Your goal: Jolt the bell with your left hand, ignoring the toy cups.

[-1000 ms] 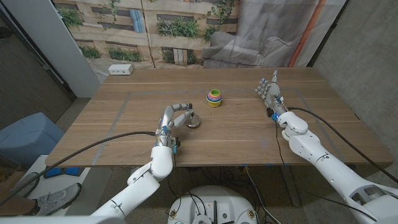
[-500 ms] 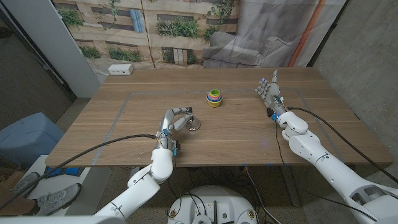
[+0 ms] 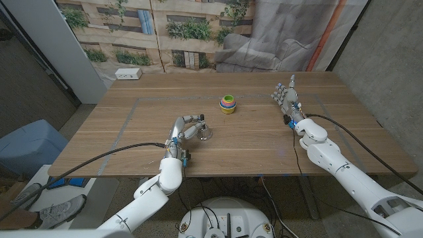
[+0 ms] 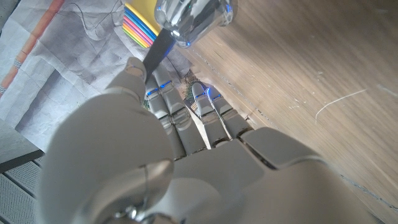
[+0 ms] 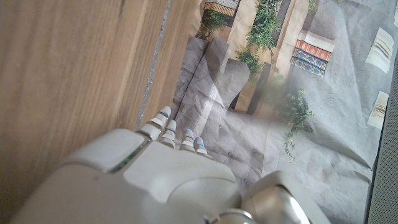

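Note:
The silver bell (image 3: pixel 206 134) stands on the wooden table (image 3: pixel 264 142) a little left of the middle, its black handle (image 3: pixel 203 119) pointing up. My left hand (image 3: pixel 187 127) reaches it from the near left and pinches the handle between its fingertips. In the left wrist view the handle (image 4: pixel 158 46) runs from the shiny bell (image 4: pixel 193 17) into my left hand's (image 4: pixel 180 124) fingers. The stacked toy cups (image 3: pixel 227 104) sit behind the bell, untouched, and their coloured rims (image 4: pixel 138 25) show past it. My right hand (image 3: pixel 285 98) stands upright at the right, fingers extended, holding nothing.
A white power strip (image 3: pixel 128 74) lies at the table's far left corner. A printed backdrop and grey cloth hang behind the table. Bare wood lies between the cups and my right hand.
The left hand has come down slightly with the bell. The bell's body has come a little lower and its handle now stands more upright. The right arm is unchanged.

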Controlling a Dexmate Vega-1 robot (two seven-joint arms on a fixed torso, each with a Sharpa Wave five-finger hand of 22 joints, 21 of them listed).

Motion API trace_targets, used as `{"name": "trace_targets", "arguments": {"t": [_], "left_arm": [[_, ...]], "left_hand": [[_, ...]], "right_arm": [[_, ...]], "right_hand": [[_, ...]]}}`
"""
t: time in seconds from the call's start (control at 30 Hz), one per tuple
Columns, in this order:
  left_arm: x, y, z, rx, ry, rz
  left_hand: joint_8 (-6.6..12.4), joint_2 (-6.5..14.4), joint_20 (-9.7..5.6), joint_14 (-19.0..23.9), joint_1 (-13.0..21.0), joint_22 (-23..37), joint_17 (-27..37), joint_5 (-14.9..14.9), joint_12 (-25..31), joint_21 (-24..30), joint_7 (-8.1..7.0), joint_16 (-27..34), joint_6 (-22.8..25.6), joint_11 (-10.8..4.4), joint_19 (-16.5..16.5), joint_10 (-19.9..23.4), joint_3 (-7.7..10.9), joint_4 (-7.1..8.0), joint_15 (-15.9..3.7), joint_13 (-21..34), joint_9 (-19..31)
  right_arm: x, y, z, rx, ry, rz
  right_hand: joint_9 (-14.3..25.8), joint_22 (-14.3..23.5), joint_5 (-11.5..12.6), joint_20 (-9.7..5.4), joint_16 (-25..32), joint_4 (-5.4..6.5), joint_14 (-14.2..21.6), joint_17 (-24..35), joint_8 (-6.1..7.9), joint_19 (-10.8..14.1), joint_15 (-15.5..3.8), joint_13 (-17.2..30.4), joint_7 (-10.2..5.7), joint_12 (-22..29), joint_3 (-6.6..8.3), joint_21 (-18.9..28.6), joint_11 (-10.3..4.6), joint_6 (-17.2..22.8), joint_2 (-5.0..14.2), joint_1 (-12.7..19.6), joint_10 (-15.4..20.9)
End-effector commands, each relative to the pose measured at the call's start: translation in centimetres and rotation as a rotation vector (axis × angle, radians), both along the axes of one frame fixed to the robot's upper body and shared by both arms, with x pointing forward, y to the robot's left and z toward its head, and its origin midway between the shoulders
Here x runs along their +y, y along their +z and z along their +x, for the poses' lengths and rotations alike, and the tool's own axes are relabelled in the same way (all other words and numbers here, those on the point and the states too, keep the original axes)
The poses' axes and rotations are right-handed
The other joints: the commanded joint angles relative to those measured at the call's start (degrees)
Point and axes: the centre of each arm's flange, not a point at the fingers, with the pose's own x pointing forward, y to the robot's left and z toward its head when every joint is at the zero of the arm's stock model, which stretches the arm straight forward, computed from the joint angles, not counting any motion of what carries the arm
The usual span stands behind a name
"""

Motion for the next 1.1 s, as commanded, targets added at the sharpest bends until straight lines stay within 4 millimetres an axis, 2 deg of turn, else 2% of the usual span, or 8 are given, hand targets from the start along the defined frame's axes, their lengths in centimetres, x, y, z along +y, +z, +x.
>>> {"name": "trace_targets", "arguments": {"t": [0.03, 0.2, 0.43, 0.7, 0.8, 0.9, 0.93, 1.1], "left_arm": [[0.4, -0.1, 0.2, 0.021, -0.001, 0.008], [0.5, 0.0, 0.2, 0.029, 0.001, 0.014], [0.7, 0.2, 0.1, 0.014, 0.001, 0.029], [0.6, 0.6, 0.2, -0.002, -0.019, 0.06], [0.5, 0.7, 0.2, 0.001, -0.032, 0.071], [0.5, 0.8, 0.3, 0.014, -0.042, 0.085], [0.6, 0.8, 0.3, 0.018, -0.049, 0.097], [1.1, 1.1, 0.2, 0.038, -0.073, 0.122]], "left_hand": [[-0.16, -0.6, 0.2, -0.7, -1.2, 0.2, -0.1, 0.4, -0.5, -0.2, -0.22, -0.4, -1.4, -0.26, -0.6, -1.7, -0.64, 0.14, -7.28, 0.1, -0.1], [-0.35, -2.0, 0.25, -1.3, -2.2, 0.2, -0.1, 0.6, -0.7, -0.3, -0.52, -0.4, -3.7, -0.2, -1.2, -4.7, -1.49, 0.12, -7.03, 0.1, -0.2], [-0.25, -3.6, 0.18, -1.5, -3.4, 0.2, -0.1, 0.6, -0.7, -0.3, -0.91, -0.2, -5.0, -0.12, -1.8, -6.8, -2.46, 0.25, -6.66, 0.1, -0.4], [-0.56, -5.4, 0.78, -2.0, -5.6, 0.2, 0.0, 0.8, -0.9, -0.4, -0.95, -0.1, -9.8, -0.12, -3.0, -12.2, -3.82, 0.67, -6.38, 0.0, -0.6], [-0.5, -5.9, 0.53, -2.2, -6.2, 0.2, 0.0, 0.8, -0.8, -0.6, -0.91, -0.1, -10.8, -0.18, -3.7, -13.4, -4.16, 0.75, -6.07, 0.0, -0.7], [-0.51, -6.3, 0.84, -3.5, -7.0, 0.2, 0.1, 0.8, -0.8, -0.8, -0.99, -0.4, -12.1, -0.16, -5.0, -14.8, -4.55, 0.92, -5.68, 0.0, -0.7], [-0.5, -6.6, 0.95, -4.3, -7.7, 0.2, 0.1, 0.8, -0.8, -0.8, -1.35, -0.3, -13.3, -0.01, -6.0, -16.2, -4.84, 0.98, -5.52, 0.0, -0.8], [-0.46, -7.6, 1.16, -8.8, -9.9, 0.1, 0.2, 0.9, -0.7, -0.8, -1.24, -0.4, -18.1, 0.3, -9.1, -22.4, -5.79, 1.19, -4.35, -0.2, -1.0]], "right_arm": [[0.0, 0.0, 0.0, 0.0, -0.001, 0.001], [0.0, 0.0, 0.0, 0.0, -0.002, 0.001], [0.0, 0.0, 0.0, 0.0, -0.002, 0.001], [0.0, 0.0, 0.0, 0.0, -0.002, 0.001], [0.0, 0.0, 0.0, 0.0, -0.002, 0.001], [0.0, 0.0, 0.0, 0.0, -0.002, 0.001], [0.0, 0.0, 0.0, 0.0, -0.002, 0.001], [0.0, 0.0, 0.0, 0.0, -0.002, 0.001]], "right_hand": [[0.2, 0.2, 0.5, 0.08, 0.4, -0.04, -0.3, 0.1, 0.26, 0.5, -0.13, 0.1, -0.14, 0.3, -0.37, 0.3, 0.02, -3.1, 5.97, -0.1, -0.2], [0.2, 0.2, 0.5, 0.1, 0.4, -0.05, -0.2, 0.1, 0.27, 0.5, -0.16, 0.1, -0.08, 0.3, -0.37, 0.3, -0.04, -3.1, 5.96, -0.1, -0.1], [0.2, 0.2, 0.5, 0.1, 0.5, -0.05, -0.2, 0.1, 0.27, 0.5, -0.16, 0.1, -0.08, 0.4, -0.37, 0.3, 0.03, -3.1, 5.95, -0.1, -0.1], [0.2, 0.2, 0.5, 0.08, 0.4, -0.05, -0.3, 0.1, 0.28, 0.5, -0.21, 0.1, -0.11, 0.3, -0.37, 0.3, 0.14, -3.0, 5.95, -0.1, -0.1], [0.2, 0.2, 0.5, 0.08, 0.5, -0.05, -0.2, 0.1, 0.25, 0.5, -0.28, 0.1, -0.14, 0.4, -0.37, 0.3, 0.0, -3.1, 5.95, -0.1, -0.1], [0.2, 0.2, 0.5, 0.07, 0.5, -0.05, -0.2, 0.1, 0.26, 0.5, -0.2, 0.1, -0.11, 0.3, -0.37, 0.3, -0.07, -3.1, 5.95, -0.1, -0.1], [0.2, 0.2, 0.5, 0.08, 0.4, -0.05, -0.2, 0.1, 0.29, 0.5, -0.28, 0.1, -0.09, 0.4, -0.37, 0.3, 0.0, -3.0, 5.95, -0.1, -0.1], [0.2, 0.2, 0.5, 0.09, 0.4, -0.05, -0.3, 0.1, 0.26, 0.5, -0.18, 0.1, -0.03, 0.4, -0.37, 0.3, 0.07, -3.1, 5.95, -0.1, 0.0]]}}
